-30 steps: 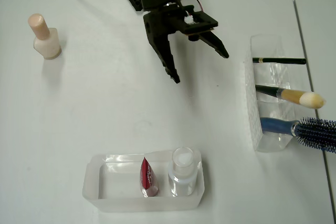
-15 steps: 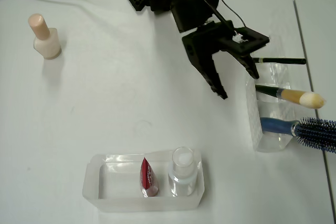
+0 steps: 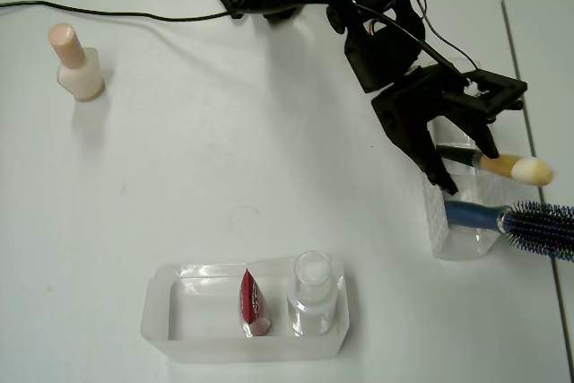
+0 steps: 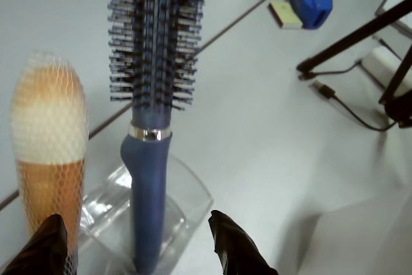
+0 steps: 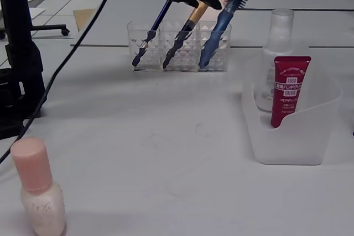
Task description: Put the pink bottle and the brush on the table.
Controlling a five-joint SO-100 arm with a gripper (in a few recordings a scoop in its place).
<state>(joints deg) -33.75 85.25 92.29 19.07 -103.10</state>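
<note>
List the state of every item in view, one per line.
pink bottle: upright on the table, capped, out of any container.
brush: leaning in the clear holder, bristles netted, not gripped.
gripper: open, fingers either side of the brush.
blue hairbrush: leaning in the holder.
dark pencil: leaning in the holder.
red tube: standing in the tray.
clear bottle: upright in the tray.

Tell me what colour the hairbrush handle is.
Blue, on the hairbrush; clearest in the wrist view.
</note>
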